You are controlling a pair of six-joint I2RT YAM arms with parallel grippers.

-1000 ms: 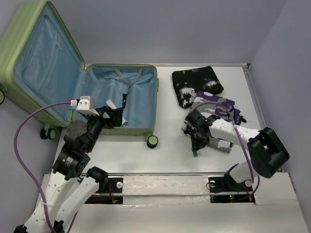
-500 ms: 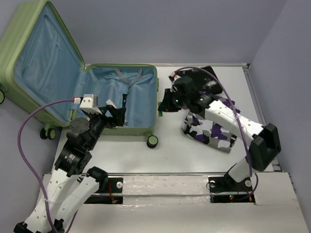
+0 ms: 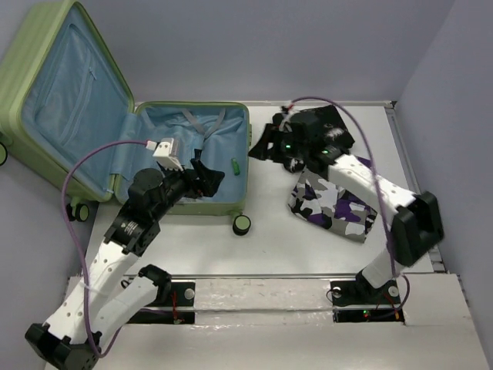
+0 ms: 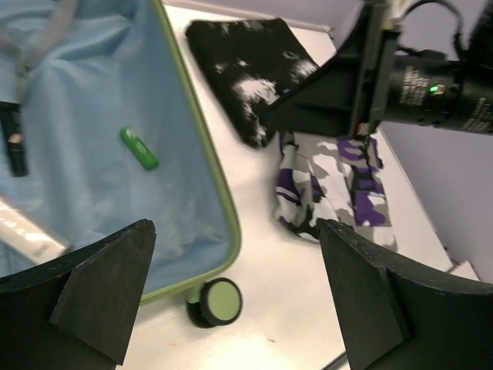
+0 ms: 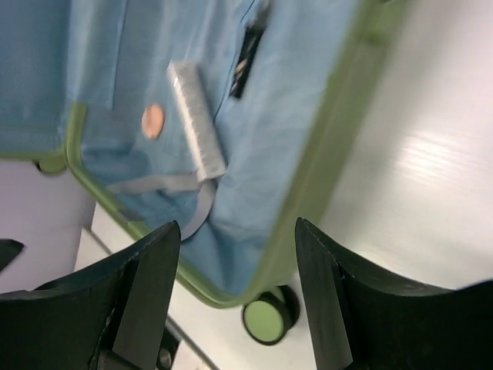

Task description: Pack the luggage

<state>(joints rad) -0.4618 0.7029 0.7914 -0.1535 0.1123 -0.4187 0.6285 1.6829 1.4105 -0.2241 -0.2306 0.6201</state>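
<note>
The luggage (image 3: pixel 17 73) is a light-green suitcase that lies open, its lid leaning up at the back left and its blue-lined base flat on the table. A small green tube (image 3: pixel 236 166) lies in the base near the right rim, also in the left wrist view (image 4: pixel 139 148). My right gripper (image 3: pixel 262 146) is open and empty just right of the rim (image 5: pixel 323 162), and its wrist view (image 5: pixel 231 231) looks down into the lining. My left gripper (image 3: pixel 208 176) is open and empty over the base's near right part, above the rim (image 4: pixel 206 166).
A black-and-white garment (image 3: pixel 312 135) lies at the back right, a purple camouflage garment (image 3: pixel 339 204) in front of it. In the base lie a silver strip (image 5: pixel 196 119), an orange disc (image 5: pixel 153 120) and a black strap piece (image 5: pixel 246 50). A wheel (image 3: pixel 242 224) sticks out at the front.
My right gripper carried the green tube left from the camouflage garment to the suitcase and let go; the tube now lies inside. My left gripper swung right over the base.
</note>
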